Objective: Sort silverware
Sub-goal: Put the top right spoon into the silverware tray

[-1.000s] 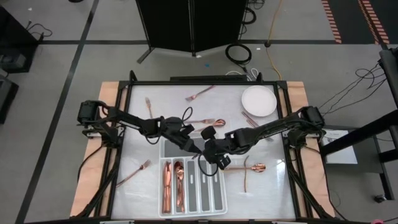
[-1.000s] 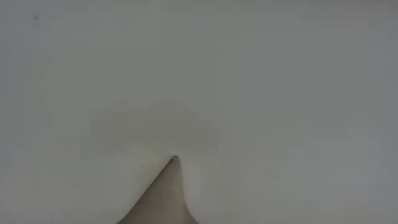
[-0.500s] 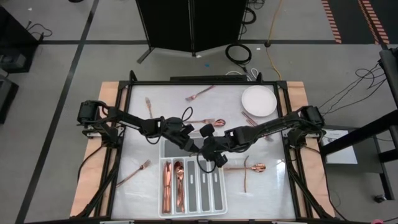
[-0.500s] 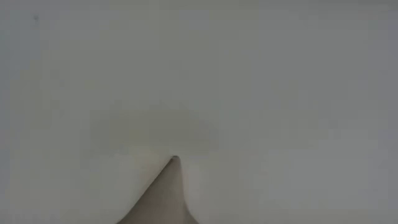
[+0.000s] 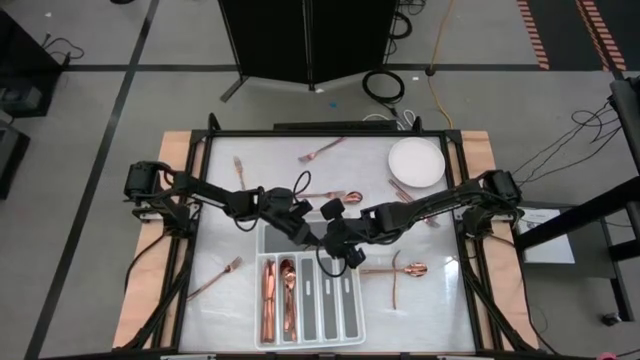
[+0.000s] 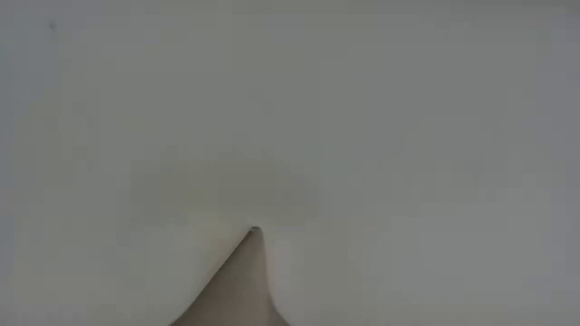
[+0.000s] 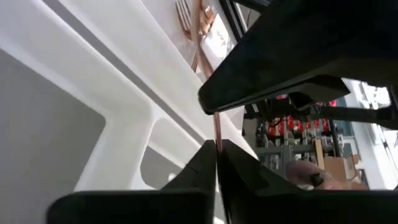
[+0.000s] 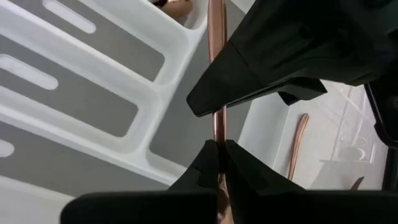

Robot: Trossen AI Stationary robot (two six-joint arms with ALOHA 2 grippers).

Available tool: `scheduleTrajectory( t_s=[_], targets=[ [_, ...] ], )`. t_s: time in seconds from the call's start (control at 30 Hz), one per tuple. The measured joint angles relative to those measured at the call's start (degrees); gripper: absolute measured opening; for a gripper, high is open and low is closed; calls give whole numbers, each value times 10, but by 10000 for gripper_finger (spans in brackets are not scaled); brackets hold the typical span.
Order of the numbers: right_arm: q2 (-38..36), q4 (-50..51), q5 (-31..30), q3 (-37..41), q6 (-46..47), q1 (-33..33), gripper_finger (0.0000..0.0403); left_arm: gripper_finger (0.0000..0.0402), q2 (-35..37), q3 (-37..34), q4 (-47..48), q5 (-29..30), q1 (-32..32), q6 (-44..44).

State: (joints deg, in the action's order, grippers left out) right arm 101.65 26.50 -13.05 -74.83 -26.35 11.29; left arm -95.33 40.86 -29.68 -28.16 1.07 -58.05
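Note:
Both grippers meet over the far end of the white divided tray [image 5: 340, 318]. My left gripper [image 5: 308, 234] and my right gripper [image 5: 330, 242] are each shut on one slim copper silverware piece [image 8: 217, 118], which spans the short gap between them. Whether it is a fork, knife or spoon is hidden. Copper knives [image 5: 268, 295] and spoons [image 5: 287, 292] lie in the tray's left compartments. Loose copper pieces lie flat on the table: forks [image 5: 320, 150] [image 5: 238, 170] [image 5: 215, 275], a spoon [image 5: 336, 196] and crossed pieces [image 5: 396, 272]. The low view shows a pale surface with a brownish-grey pointed shape at its bottom edge. My left gripper pinches the copper piece's thin shaft [image 7: 217, 127] between its two fingers, which lie along it; the shaft runs on under my right gripper's finger. My right gripper pinches the same shaft [image 8: 218, 127] between its two fingers, also along its length. The piece is lifted clear above the tray.
The round white plate [image 5: 415, 162] sits at the far right, with a copper piece [image 5: 404, 192] beside it. The tray's right compartments [image 5: 330, 300] hold no cutlery. The table's raised frame [image 5: 200, 200] bounds the white surface. Cables and a dark cabinet stand beyond the far edge.

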Motion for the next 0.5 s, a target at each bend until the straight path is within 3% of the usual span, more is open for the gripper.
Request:
scheduleTrajectory(
  t_s=[0.33, 0.5],
  targets=[
    [0, -15, -4, 1, -3, 0, 62, 4, 0, 0, 1, -6, 2, 4],
    [-16, -6, -14, 0, 42, 4, 103, 3, 0, 0, 4, -1, 17, 3]
  ],
)
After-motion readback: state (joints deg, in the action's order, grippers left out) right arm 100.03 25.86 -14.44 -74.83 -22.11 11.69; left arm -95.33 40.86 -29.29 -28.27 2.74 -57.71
